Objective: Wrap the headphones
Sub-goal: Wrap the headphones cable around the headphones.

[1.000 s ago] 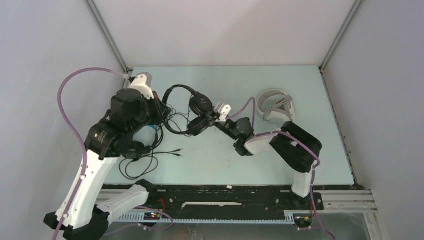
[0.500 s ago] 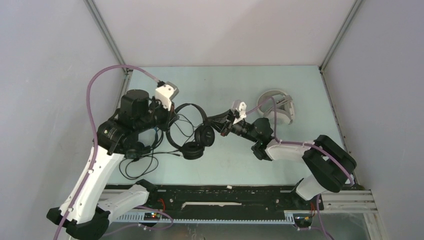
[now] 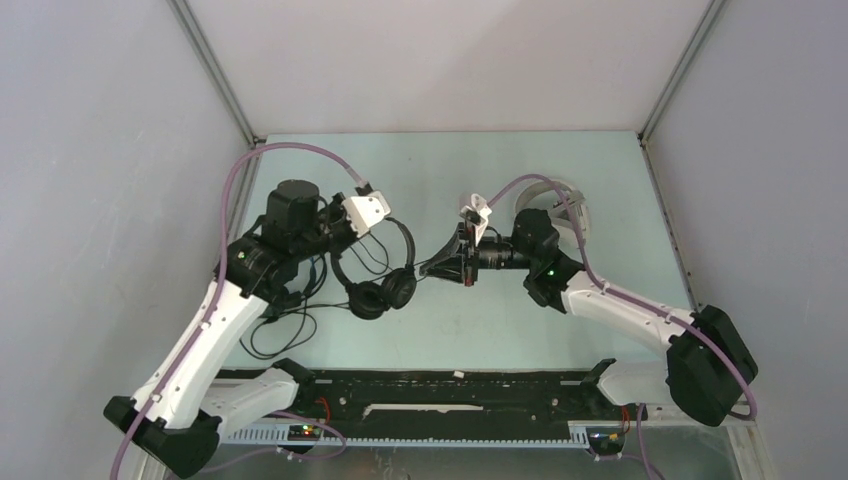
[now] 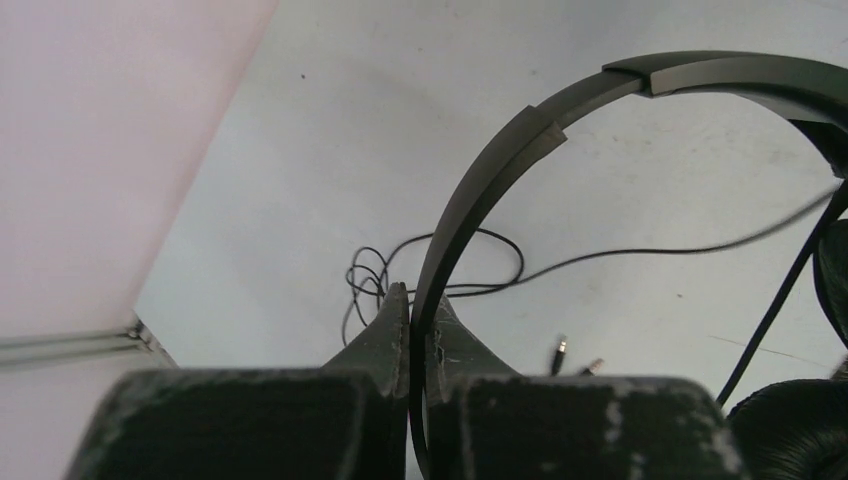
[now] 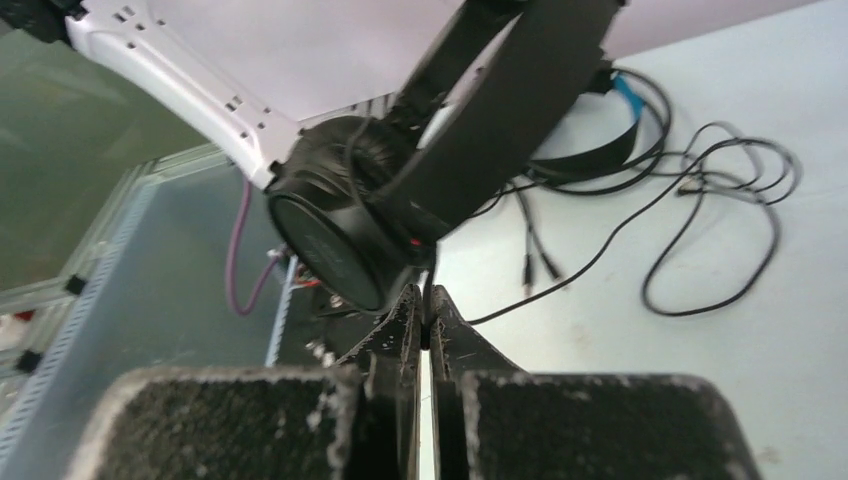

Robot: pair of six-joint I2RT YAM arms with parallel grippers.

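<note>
1. The left arm rises from its base at the worktop's (image 3: 450,170) near left corner, bends at the elbow and reaches right with its wrist roughly level.
2. The left pincer (image 4: 410,320) is pressed together on the thin, flat headband of the slim black headphones (image 3: 398,290).
3. These headphones sit left of the worktop's centre, between the two pincers. The band arches up and the two round padded cups hang toward the near edge, seemingly raised off the surface.
4. The right arm stretches from the near right corner, low and long, with its wrist pointing left.
5. The right pincer (image 5: 423,305) is pressed together, pinching a thin black cable (image 5: 429,282) just below a smooth round ear cup.
6. A white headset (image 3: 578,218) lies near the far right corner, partly hidden by the right arm.
7. A bulkier black headset (image 5: 590,160) with a blue-lined band lies near the left edge amid looping wires, with metal plugs (image 4: 560,350) beside it.
8. The worktop is smooth, matte and pale green.
</note>
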